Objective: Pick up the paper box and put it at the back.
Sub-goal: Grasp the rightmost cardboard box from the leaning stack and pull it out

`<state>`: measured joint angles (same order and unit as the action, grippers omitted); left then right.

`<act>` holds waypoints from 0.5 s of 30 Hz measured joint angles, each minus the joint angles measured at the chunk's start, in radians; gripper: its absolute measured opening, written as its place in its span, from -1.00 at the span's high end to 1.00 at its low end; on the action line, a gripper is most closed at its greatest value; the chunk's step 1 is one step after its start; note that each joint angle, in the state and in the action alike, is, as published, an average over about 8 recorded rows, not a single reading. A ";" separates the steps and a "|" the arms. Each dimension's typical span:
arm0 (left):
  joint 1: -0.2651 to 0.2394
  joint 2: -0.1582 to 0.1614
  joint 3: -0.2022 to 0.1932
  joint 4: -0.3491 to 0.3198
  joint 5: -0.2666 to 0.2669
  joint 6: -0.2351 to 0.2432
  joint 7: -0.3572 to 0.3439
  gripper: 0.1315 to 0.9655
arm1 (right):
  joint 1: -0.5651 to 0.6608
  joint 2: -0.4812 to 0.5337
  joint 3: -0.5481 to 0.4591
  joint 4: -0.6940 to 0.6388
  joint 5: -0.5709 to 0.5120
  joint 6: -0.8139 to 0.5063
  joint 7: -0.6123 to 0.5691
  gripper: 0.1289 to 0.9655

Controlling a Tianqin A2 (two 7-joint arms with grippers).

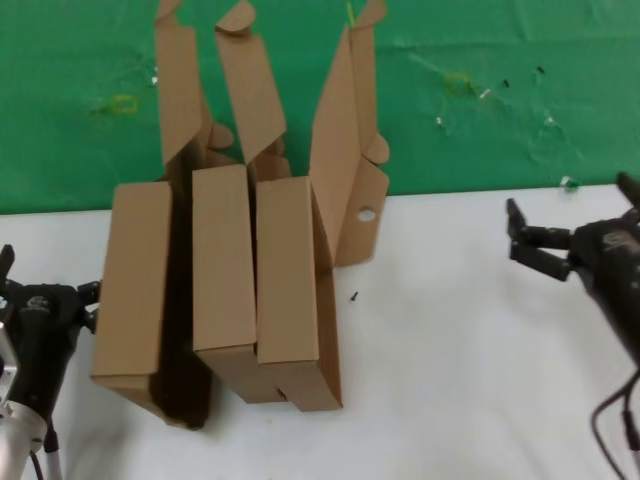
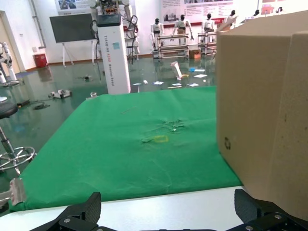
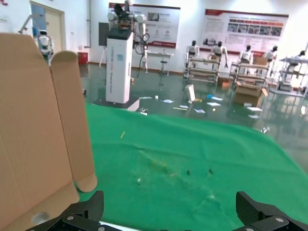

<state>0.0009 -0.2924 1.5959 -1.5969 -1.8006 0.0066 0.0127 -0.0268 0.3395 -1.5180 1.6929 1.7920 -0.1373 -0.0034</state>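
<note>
Closest to the head camera, the left gripper (image 1: pixel 45 300) sits low on the white table (image 1: pixel 450 380), just beside the leftmost of three boxes. Its wrist view shows the fingers (image 2: pixel 79 216) spread wide, with that box's (image 2: pixel 264 106) cardboard wall filling the space by one finger.

All three boxes stand side by side on edge, lids open and leaning up over the green cloth (image 1: pixel 80 60). Their long axes run from the robot toward the cloth. Which one is meant I cannot tell; the right box is the likely pick, as the right gripper is moving toward it.

Farther off, the right gripper (image 1: pixel 525 240) hovers near the cloth's edge, well apart from the right box (image 1: pixel 290 290). Its fingers (image 3: pixel 82 211) are also spread wide and hold nothing; that box's lid (image 3: pixel 38 134) shows beside it.

So the right arm looks likelier. It would need to shift inward so the fingers straddle the narrow width, then carry the box onward to the cloth.
</note>
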 joint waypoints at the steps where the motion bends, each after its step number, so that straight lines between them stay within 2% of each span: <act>1: 0.000 0.000 0.000 0.000 0.000 0.000 0.000 -1.00 | -0.008 0.011 0.009 0.012 0.002 -0.007 0.000 -1.00; 8: 0.000 0.000 0.000 0.000 0.000 0.000 0.000 -1.00 | -0.039 0.165 -0.014 0.043 -0.032 -0.089 0.037 -1.00; 11: 0.000 0.000 0.000 0.000 0.000 0.000 0.000 -1.00 | -0.019 0.225 -0.052 0.004 -0.035 -0.174 0.029 -1.00; 15: 0.000 0.000 0.000 0.000 0.000 0.000 0.000 -1.00 | 0.024 0.263 -0.091 -0.070 0.001 -0.325 -0.042 -1.00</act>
<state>0.0009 -0.2924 1.5959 -1.5969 -1.8005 0.0066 0.0127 -0.0031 0.6021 -1.6089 1.6233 1.7931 -0.4625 -0.0454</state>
